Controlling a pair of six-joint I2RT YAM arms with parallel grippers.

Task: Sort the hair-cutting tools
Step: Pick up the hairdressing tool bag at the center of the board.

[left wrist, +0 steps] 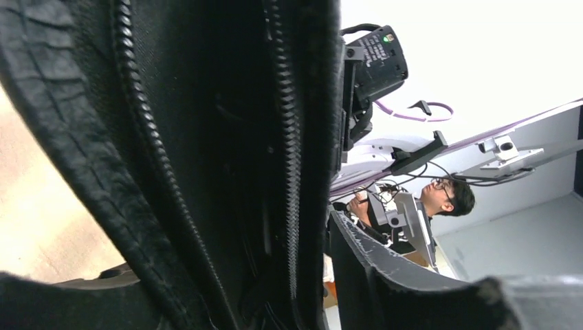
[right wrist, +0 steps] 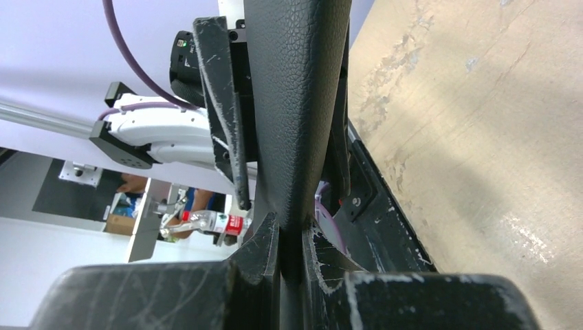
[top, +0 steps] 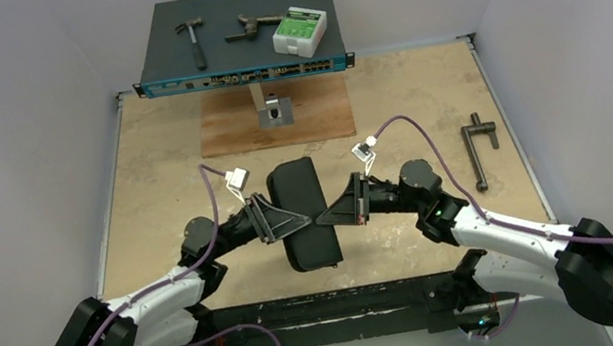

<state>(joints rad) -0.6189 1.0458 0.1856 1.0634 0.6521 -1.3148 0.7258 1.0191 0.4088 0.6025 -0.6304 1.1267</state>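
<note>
A tan table (top: 160, 160) boxed in by white walls fills the overhead view. A black zip pouch (top: 301, 207) is held up over its centre between the two arms. The left gripper (top: 292, 222) is at the pouch's left side and the right gripper (top: 327, 219) at its right edge. A hammer (top: 193, 41) rests on the blue switch box (top: 166, 27) at the back, and a grey T-bar (top: 479, 149) lies well apart on the right.

The left wrist view looks along the pouch's parted zipper (left wrist: 289, 137) into a dark interior. I cannot tell whether those jaws grip the pouch.

In the right wrist view the fingertips (right wrist: 261, 247) are clamped on the pouch's edge.

No hair-cutting tools are visible; they may be inside, so sorting looks barely begun.
</note>
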